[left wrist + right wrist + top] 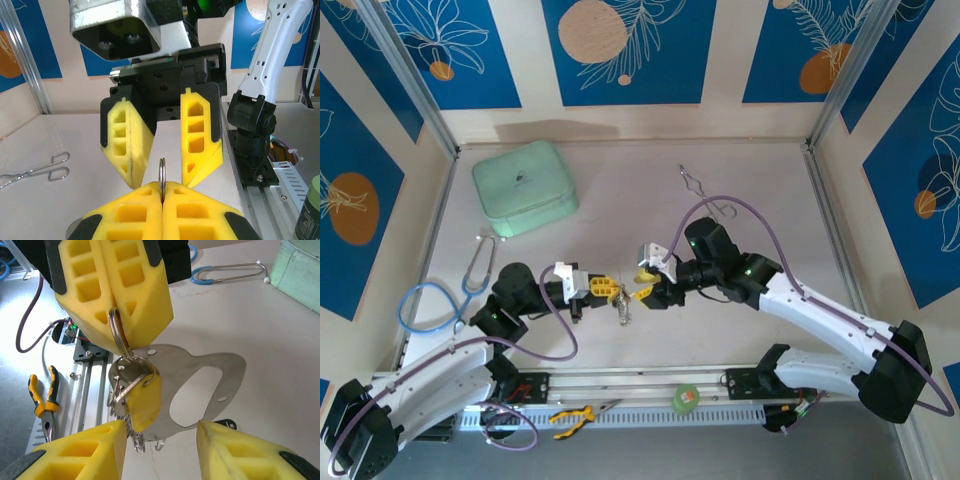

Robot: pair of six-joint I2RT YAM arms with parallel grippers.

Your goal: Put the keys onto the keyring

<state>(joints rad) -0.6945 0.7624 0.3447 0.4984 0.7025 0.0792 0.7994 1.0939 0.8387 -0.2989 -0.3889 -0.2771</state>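
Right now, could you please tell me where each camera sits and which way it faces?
Top external: above and behind the arms, looking down on the table; both arms show.
Left wrist: on the left arm, facing the right gripper; own fingers shut on the keyring.
Right wrist: on the right arm, facing the left gripper; own fingers open.
Shared: both wrist views show the keyring.

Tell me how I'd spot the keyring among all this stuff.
On the table, find where the left arm and right arm meet. The left gripper pinches the keyring between its shut yellow fingers. It is the thin silvery loop held off the table, a yellow-headed key and chain dangling beneath, unlike the blue stethoscope and forceps lying flat.
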